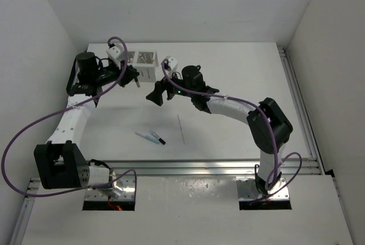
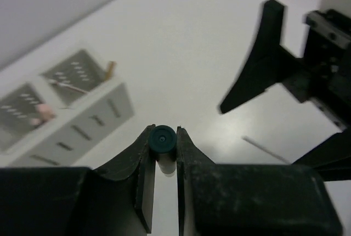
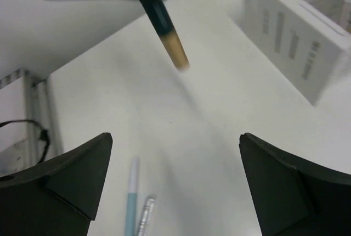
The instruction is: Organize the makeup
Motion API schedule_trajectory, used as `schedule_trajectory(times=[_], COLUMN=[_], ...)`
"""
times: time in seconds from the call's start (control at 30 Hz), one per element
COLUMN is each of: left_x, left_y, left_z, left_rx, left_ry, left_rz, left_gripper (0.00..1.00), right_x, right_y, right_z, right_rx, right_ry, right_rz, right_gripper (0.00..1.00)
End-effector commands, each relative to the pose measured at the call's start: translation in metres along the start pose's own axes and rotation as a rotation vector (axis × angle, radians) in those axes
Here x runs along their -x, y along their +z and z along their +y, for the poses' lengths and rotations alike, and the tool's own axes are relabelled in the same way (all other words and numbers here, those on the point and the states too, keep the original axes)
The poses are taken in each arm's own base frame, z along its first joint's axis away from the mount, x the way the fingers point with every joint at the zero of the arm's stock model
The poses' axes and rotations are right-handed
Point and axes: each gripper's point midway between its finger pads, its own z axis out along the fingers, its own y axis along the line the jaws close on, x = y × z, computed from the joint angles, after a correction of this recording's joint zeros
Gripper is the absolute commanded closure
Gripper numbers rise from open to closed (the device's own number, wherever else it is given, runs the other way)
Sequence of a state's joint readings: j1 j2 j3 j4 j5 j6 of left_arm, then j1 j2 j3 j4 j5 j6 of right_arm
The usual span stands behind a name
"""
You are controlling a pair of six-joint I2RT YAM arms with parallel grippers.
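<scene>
My left gripper [image 1: 136,78] is shut on a dark makeup stick with a gold end [image 1: 138,84], held in the air just in front of the white slotted box [image 1: 142,65]. The left wrist view looks down the stick's dark round end [image 2: 163,139], pinched between the jaws. My right gripper [image 1: 158,93] hangs open and empty just right of it; from its wrist view [image 3: 175,137] the stick [image 3: 167,33] slants down above. A pale blue stick [image 1: 144,136], a dark stick [image 1: 159,139] and a thin white stick [image 1: 181,128] lie on the table.
The box [image 2: 82,131] has two compartments, with a pink stick [image 2: 41,114] in one and a tan stick [image 2: 109,70] in the other. White walls close in the table on the left, back and right. A metal rail [image 1: 199,166] runs along the near edge.
</scene>
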State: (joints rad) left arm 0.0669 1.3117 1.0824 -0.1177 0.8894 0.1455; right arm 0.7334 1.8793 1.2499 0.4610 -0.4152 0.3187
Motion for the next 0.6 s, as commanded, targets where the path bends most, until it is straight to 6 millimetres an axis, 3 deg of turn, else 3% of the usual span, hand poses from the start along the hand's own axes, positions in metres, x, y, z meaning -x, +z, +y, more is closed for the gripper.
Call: schedule_trajectory(times=[0.0, 0.07, 0.13, 0.17, 0.2, 0.3, 0.33, 0.37, 0.4, 0.5, 0.57], left_x=[0.046, 0.065, 0.067, 0.082, 0.084, 0.090, 0.090, 0.075, 0.090, 0.085, 0.080], left_y=[-0.006, -0.010, -0.005, -0.006, -0.006, 0.001, 0.005, 0.018, 0.021, 0.032, 0.038], left_z=[0.073, 0.102, 0.123, 0.132, 0.141, 0.166, 0.171, 0.183, 0.190, 0.220, 0.227], left_rx=[0.314, 0.437, 0.498, 0.540, 0.577, 0.643, 0.644, 0.634, 0.638, 0.650, 0.629], left_ry=[0.235, 0.340, 0.396, 0.466, 0.485, 0.526, 0.522, 0.487, 0.491, 0.437, 0.427], left_rz=[-0.071, -0.118, -0.137, -0.187, -0.197, -0.254, -0.263, -0.241, -0.268, -0.276, -0.274], left_gripper=[1.00, 1.00, 1.00, 1.00, 1.00, 1.00, 1.00, 1.00, 1.00, 1.00, 1.00], right_x=[-0.005, -0.036, -0.034, -0.057, -0.063, -0.103, -0.104, -0.104, -0.111, -0.121, -0.127], right_y=[-0.012, -0.028, -0.026, -0.041, -0.044, -0.059, -0.060, -0.060, -0.062, -0.066, -0.069], right_z=[-0.048, -0.075, -0.091, -0.093, -0.103, -0.104, -0.105, -0.104, -0.105, -0.103, -0.102], right_rx=[-0.230, -0.393, -0.477, -0.528, -0.583, -0.609, -0.610, -0.607, -0.606, -0.602, -0.599], right_ry=[0.060, 0.047, 0.026, 0.058, 0.054, 0.071, 0.069, 0.066, 0.061, 0.057, 0.059], right_rz=[0.041, 0.204, 0.254, 0.383, 0.415, 0.529, 0.524, 0.510, 0.519, 0.534, 0.555], right_gripper=[0.01, 0.01, 0.01, 0.03, 0.03, 0.04, 0.04, 0.05, 0.05, 0.06, 0.08])
